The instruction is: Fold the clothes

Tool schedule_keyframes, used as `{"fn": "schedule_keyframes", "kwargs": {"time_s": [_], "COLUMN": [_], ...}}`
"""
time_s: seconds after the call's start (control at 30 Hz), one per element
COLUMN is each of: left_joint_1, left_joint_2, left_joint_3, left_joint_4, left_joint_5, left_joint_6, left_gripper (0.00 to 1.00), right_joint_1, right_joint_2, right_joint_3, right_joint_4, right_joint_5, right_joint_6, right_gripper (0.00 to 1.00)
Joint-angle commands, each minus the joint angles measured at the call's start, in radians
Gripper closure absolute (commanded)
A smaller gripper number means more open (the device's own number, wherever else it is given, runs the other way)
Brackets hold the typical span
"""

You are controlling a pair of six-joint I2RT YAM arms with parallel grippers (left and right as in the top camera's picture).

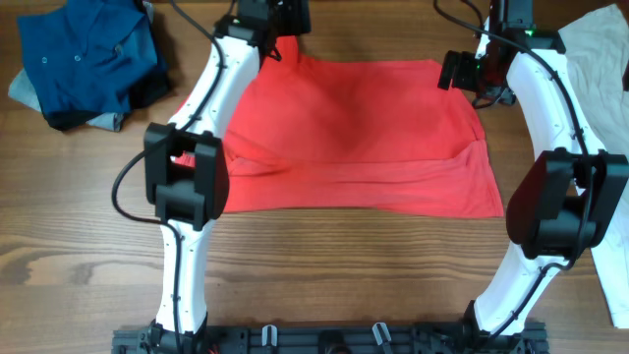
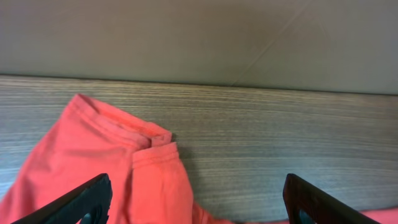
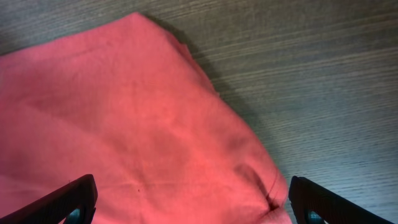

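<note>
Left claw (image 2: 199, 208): spread wide, pinching nothing, one black finger (image 2: 74, 202) low at each side of the left wrist view. Poised at the far left corner of the red cotton T-shirt (image 1: 359, 138), above a stitched hem doubled over on itself, with bare wood under most of the gap. Whether touching the cloth or hovering just clear of it, impossible to tell.

Right claw (image 3: 193, 205): also spread wide, gripping nothing. Set over the far right corner of the T-shirt, with red cloth beneath most of the gap between the fingers and bare wood off to the right.

From overhead: T-shirt flat on the brown wood-grain table (image 1: 324, 265), in the middle, between the two arms. Laid out as a wide, rough rectangle. Long crease from left to right across the lower part, and a narrower band of cloth below it down to the near edge. Near right corner reaching a little farther out than the corner above it.

White left arm (image 1: 187, 197) with black joints along the left edge of the T-shirt, covering a strip of it. White right arm (image 1: 550, 177) just beside the right edge.

Dark blue buttoned garment (image 1: 88, 59) in a crumpled heap at the far left of the table, apart from the T-shirt. Large white garment (image 1: 604, 49) at the right edge, beyond the right arm, partly cut off by the frame.
</note>
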Motion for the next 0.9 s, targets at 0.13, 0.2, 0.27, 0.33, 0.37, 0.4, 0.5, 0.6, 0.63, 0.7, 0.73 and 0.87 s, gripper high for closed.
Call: {"fn": "schedule_keyframes", "kwargs": {"time_s": [0.13,0.2,0.27,0.33,0.37,0.4,0.5,0.6,0.63,0.7,0.73,0.87], "left_joint_1": [0.003,0.002,0.002,0.002,0.001,0.001,0.001,0.001,0.001,0.001,0.001,0.002], "left_joint_2": [0.116,0.139,0.162,0.18,0.188,0.191,0.196,0.199,0.205,0.22,0.225,0.249], "left_joint_3": [0.027,0.027,0.027,0.027,0.027,0.027,0.027,0.027,0.027,0.027,0.027,0.027], "left_joint_4": [0.038,0.041,0.044,0.044,0.044,0.044,0.052,0.06,0.064,0.068,0.067,0.067], "left_joint_5": [-0.037,-0.027,-0.027,-0.027,-0.027,-0.027,-0.028,-0.027,-0.027,-0.027,-0.027,-0.04], "left_joint_6": [-0.019,-0.022,-0.027,-0.038,-0.037,-0.037,-0.037,-0.037,-0.037,-0.037,-0.037,-0.037], "left_gripper": [0.13,0.13,0.14,0.22,0.31,0.37,0.43,0.44,0.45,0.48,0.53,0.76], "right_joint_1": [0.002,0.002,0.002,0.002,0.002,0.002,0.002,0.002,0.002,0.002,0.002,0.002], "right_joint_2": [0.005,0.005,0.005,0.005,0.005,0.005,0.005,0.005,0.005,0.005,0.005,0.005], "right_joint_3": [0.02,0.02,0.02,0.02,0.02,0.02,0.02,0.02,0.02,0.02,0.02,0.02], "right_joint_4": [0.014,0.017,0.021,0.021,0.023,0.025,0.031,0.028,0.028,0.028,0.029,0.061], "right_joint_5": [0.036,0.036,0.036,0.036,0.037,0.037,0.04,0.04,0.04,0.04,0.04,0.048], "right_joint_6": [-0.02,-0.019,-0.018,-0.017,-0.018,-0.017,-0.011,-0.012,-0.012,-0.012,-0.012,0.013], "right_gripper": [0.0,0.0,0.01,0.01,0.01,0.0,0.01,0.01,0.01,0.01,0.0,0.01]}}
